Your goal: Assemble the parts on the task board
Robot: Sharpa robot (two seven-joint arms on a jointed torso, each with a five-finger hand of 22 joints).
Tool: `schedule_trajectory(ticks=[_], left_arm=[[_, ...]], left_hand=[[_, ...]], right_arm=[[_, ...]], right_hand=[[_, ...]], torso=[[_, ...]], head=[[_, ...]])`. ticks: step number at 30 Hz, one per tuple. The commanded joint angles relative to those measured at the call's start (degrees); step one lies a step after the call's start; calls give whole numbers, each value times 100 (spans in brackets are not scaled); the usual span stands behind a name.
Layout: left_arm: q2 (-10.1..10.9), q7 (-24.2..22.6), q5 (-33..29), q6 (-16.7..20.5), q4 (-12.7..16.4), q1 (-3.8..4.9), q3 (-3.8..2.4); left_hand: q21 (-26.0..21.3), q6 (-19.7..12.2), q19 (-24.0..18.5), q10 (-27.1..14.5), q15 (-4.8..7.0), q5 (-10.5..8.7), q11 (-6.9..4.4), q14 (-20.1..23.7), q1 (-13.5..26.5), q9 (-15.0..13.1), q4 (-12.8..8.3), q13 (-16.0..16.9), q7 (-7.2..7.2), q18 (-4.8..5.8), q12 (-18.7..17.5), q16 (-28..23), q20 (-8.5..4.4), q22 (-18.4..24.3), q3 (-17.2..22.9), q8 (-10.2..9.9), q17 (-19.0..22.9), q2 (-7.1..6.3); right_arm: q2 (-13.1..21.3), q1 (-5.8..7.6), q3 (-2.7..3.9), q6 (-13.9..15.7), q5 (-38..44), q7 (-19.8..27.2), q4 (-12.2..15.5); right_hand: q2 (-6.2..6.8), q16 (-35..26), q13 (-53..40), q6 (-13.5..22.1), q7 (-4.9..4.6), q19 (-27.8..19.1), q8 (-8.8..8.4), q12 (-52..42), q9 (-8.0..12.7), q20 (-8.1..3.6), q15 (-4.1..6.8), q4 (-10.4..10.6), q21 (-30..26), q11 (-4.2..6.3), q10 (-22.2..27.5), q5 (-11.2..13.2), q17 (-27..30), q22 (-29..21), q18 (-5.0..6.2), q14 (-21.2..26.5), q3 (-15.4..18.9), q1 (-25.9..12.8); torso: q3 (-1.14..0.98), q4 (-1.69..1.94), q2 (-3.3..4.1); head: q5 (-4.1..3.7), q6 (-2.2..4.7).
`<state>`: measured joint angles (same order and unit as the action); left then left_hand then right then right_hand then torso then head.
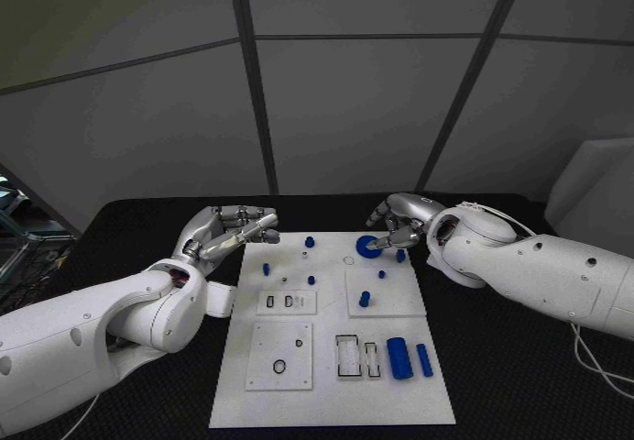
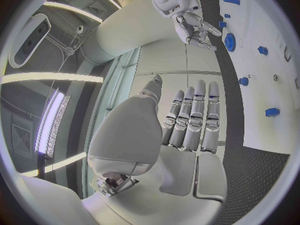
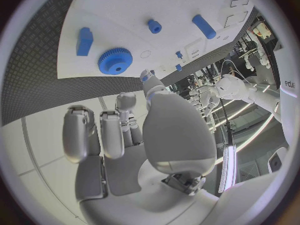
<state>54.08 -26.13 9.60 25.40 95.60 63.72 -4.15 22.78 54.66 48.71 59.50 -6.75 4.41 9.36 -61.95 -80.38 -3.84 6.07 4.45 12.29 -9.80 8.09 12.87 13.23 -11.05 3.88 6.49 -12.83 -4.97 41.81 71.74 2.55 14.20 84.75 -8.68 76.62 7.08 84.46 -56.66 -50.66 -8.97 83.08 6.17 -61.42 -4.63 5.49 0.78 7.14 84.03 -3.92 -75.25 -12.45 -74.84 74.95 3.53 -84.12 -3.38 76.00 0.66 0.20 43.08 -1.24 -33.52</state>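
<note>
Both hands hover empty: left hand (image 1: 227, 231) fingers straight, together; right hand (image 1: 400, 223) fingers curled beside gear (image 1: 367, 246).

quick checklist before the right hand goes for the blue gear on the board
1. Right hand free to grasp: ok, fingers apart, holding nothing.
2. Blue gear reachable: ok, it lies at the far end of the task board, just beside the right hand.
3. Hand touching gear already: no, though fingertips look very close to it in the head view.
4. Left hand out of the way: ok, it hovers off the board's far left corner, holding nothing.
5. Neighbouring parts: ok but tight, a small blue block sits close beside the gear.
</note>
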Motion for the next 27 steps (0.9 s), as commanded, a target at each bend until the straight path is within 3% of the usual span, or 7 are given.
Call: schedule_trajectory(ticks=[1,6,12,27], left_arm=[[-15,-16,-20,-80,-8,7,-5],[-21,-15,-20,-86,-16,6,-5],[-24,-14,-20,-89,-20,6,-5],[-28,-13,-20,-90,-28,6,-5]], left_hand=[[14,5,-16,-9,-9,28,16,42,-15,7,-40,-9,27,-56,-23,-36,5,-5,-1,-22,-6,66],[15,8,-18,-5,-9,30,14,39,-22,6,-50,-8,25,-57,-25,-42,6,-6,6,-24,-9,74],[15,8,-18,-5,-9,30,14,39,-22,6,-50,-8,25,-57,-25,-42,6,-6,6,-24,-9,74],[16,11,-19,-2,-8,31,14,35,-32,6,-61,-8,24,-57,-28,-49,6,-7,14,-28,-14,84]], right_arm=[[-54,11,5,-409,-349,-251,-101],[-149,11,5,-555,-341,-303,-254],[-237,10,5,-720,-327,-332,-369],[-362,9,4,-929,-221,-374,-517]], right_hand=[[-8,152,-845,95,-40,104,42,-752,-4,35,-64,98,88,-29,-198,-48,-526,450,-128,-409,115,127],[-58,307,-1692,183,-89,181,149,-1486,-16,101,-118,238,177,-86,-448,-109,-869,616,-160,-460,230,249],[-120,362,-2060,154,-88,243,235,-1799,-33,115,-129,256,235,-91,-629,-183,-997,732,-183,-482,247,310],[-208,398,-2319,112,-82,286,314,-2015,-45,122,-133,227,277,-90,-766,-242,-1083,816,-200,-497,239,376]], torso=[[6,9,13],[10,8,12],[15,11,9],[5,12,13]], head=[[-6,-15],[-9,-31],[-20,-56],[-13,-83]])
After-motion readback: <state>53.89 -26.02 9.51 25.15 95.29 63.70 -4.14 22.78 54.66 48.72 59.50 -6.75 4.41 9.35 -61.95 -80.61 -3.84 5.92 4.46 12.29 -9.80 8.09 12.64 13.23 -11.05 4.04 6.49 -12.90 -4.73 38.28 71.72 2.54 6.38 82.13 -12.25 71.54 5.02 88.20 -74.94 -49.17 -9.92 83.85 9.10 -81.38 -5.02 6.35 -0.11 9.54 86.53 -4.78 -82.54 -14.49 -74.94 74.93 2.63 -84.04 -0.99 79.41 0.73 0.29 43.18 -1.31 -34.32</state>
